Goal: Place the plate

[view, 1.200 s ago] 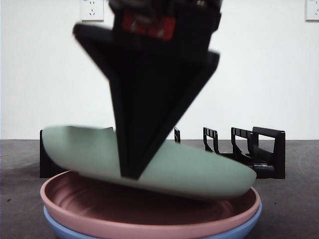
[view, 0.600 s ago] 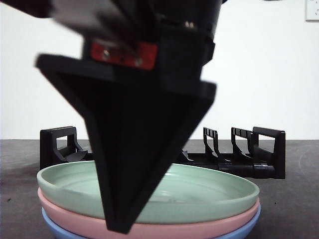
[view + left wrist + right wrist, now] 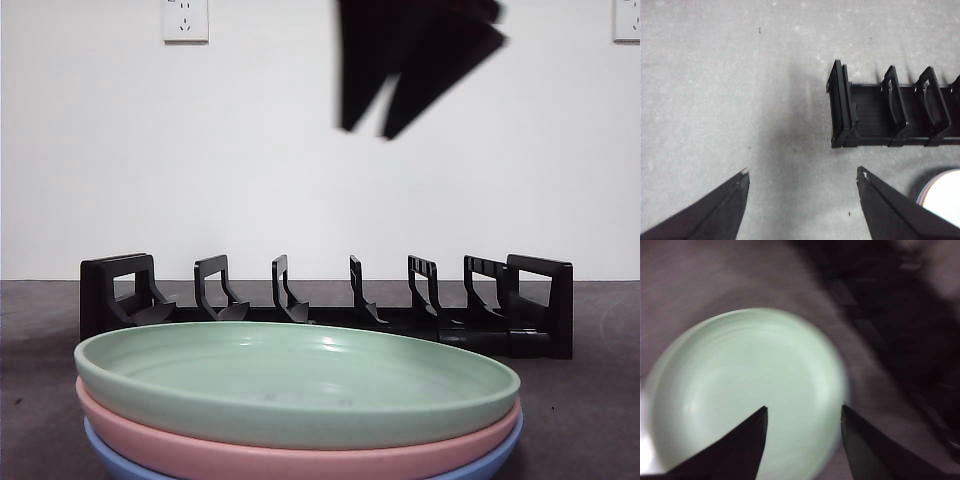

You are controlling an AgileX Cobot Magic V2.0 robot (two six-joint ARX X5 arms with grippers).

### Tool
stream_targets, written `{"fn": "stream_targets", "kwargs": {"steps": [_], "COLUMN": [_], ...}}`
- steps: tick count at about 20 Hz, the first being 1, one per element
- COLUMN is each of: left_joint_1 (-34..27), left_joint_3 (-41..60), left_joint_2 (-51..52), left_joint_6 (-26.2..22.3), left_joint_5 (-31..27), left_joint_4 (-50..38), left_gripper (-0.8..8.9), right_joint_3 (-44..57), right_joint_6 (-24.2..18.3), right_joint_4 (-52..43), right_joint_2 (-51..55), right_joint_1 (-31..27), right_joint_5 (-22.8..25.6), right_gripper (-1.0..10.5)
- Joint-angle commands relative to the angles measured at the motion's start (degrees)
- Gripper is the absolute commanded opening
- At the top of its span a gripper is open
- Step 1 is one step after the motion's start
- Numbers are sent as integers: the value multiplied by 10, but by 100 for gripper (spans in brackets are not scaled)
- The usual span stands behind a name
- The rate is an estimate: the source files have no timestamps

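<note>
A green plate lies flat on top of a pink plate, which rests on a blue plate, at the near edge of the table. High above the stack hangs my right gripper, open and holding nothing. Its wrist view looks down on the green plate between the open right gripper jaws, blurred by motion. My left gripper is open over bare table beside the end of the black rack.
A black dish rack with several upright dividers stands behind the plates. The stack's pale edge shows in a corner of the left wrist view. Grey tabletop spreads around.
The right gripper set the green plate flat on the pink one, let go of it and rose well above the stack.
</note>
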State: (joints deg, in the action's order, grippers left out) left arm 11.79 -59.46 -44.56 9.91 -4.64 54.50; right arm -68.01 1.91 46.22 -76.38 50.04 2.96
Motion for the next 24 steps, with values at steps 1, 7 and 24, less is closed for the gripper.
{"fn": "stream_targets", "kwargs": {"steps": [1,7,24], "left_joint_1": [1,1,1], "left_joint_3": [-11,-11,-11], "left_joint_2": [-4,-3,-2], "left_joint_6": [2,0,-2], "left_joint_5": [-3,-3,9], "left_joint_4": [-5,1,-1], "left_gripper": [344,344,7], "right_joint_3": [-10,-10,-10], "right_joint_6": [-16,-26,-26], "right_joint_4": [-16,-116,-141], "right_joint_2": [9,11,12], "right_joint_1": [-88,-305,-348], "right_joint_5": [-4,-100,-140], "right_gripper": [235,237,22]}}
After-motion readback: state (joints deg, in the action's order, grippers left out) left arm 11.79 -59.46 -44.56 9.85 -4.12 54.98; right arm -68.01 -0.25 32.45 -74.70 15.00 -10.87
